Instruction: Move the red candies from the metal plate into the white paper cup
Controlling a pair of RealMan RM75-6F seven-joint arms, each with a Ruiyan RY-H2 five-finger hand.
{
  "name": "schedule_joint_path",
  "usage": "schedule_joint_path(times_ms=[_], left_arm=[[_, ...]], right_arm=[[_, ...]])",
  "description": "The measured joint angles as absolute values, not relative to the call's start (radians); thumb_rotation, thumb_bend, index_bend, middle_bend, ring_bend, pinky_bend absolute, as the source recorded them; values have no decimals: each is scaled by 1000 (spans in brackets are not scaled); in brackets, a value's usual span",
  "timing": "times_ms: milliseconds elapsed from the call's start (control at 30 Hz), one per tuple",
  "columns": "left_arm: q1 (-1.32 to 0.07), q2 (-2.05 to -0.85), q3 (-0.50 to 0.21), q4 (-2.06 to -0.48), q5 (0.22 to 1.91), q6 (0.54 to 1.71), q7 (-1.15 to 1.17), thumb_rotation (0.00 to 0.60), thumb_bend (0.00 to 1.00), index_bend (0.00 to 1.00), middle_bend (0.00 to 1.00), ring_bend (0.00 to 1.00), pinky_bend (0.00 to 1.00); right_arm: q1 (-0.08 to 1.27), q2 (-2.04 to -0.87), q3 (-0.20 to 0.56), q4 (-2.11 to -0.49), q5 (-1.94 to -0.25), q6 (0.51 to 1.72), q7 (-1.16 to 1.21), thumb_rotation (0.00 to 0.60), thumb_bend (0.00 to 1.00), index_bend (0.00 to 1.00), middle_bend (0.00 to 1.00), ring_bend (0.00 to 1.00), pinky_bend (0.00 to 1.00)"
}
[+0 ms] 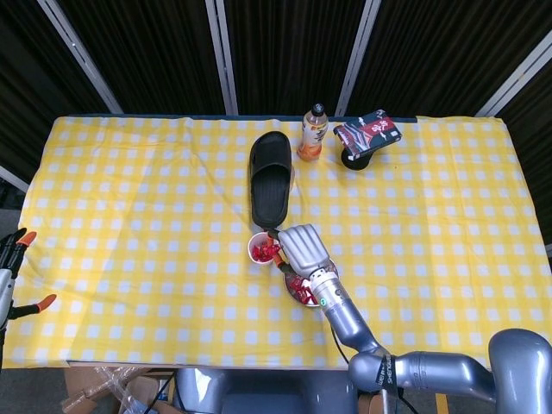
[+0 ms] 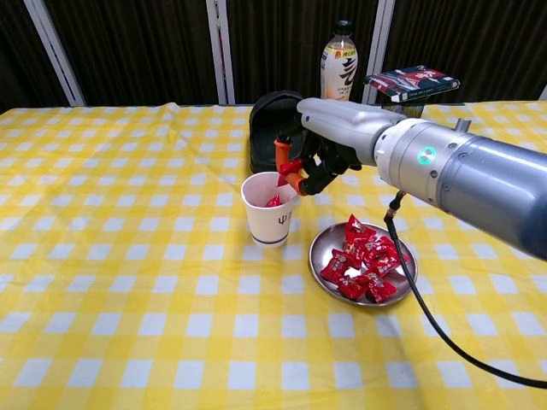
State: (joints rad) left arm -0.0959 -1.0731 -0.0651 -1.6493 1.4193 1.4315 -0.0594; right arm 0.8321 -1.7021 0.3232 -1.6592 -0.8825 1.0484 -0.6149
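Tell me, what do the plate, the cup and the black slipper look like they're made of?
The plate looks like polished metal: silvery with a shiny rim. The cup seems to be matte white paper with a small printed mark. The black slipper looks like moulded rubber or foam, with a dull sheen; which one is hard to say.

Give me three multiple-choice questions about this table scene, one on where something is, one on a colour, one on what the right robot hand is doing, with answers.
1. Where is the round metal plate?
A. beside the white paper cup
B. on the black slipper
C. at the far left table edge

2. What colour is the checked tablecloth?
A. blue and white
B. yellow and white
C. green and white

3. What is the right robot hand doing?
A. resting flat on the table
B. gripping the orange drink bottle
C. pinching a red wrapped candy above the cup

Answers: 1 A, the plate sits next to the cup; 2 B, yellow checks cover it; 3 C, the candy shows between its fingertips over the rim.
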Motion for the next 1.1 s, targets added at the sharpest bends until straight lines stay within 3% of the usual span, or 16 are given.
schedule_joint_path(times_ms=[300, 600, 1100], left_arm=[[-99, -1067, -67, -1654, 1411, 1422, -72, 600, 38, 17, 0, 0, 0], [-98, -1066, -67, -1654, 1410, 1424, -72, 600, 38, 17, 0, 0, 0], [-95, -1074, -68, -1648, 1413, 1436, -60, 600, 39, 17, 0, 0, 0]], right_arm=[[882, -1744, 323, -1596, -839, 1030, -620, 600, 538, 508, 818, 891, 846], [899, -1756, 310, -1586, -829, 1047, -624, 600, 494, 301, 818, 891, 846], [846, -1678, 260, -1729, -884, 1150, -626, 600, 482, 292, 818, 891, 846]])
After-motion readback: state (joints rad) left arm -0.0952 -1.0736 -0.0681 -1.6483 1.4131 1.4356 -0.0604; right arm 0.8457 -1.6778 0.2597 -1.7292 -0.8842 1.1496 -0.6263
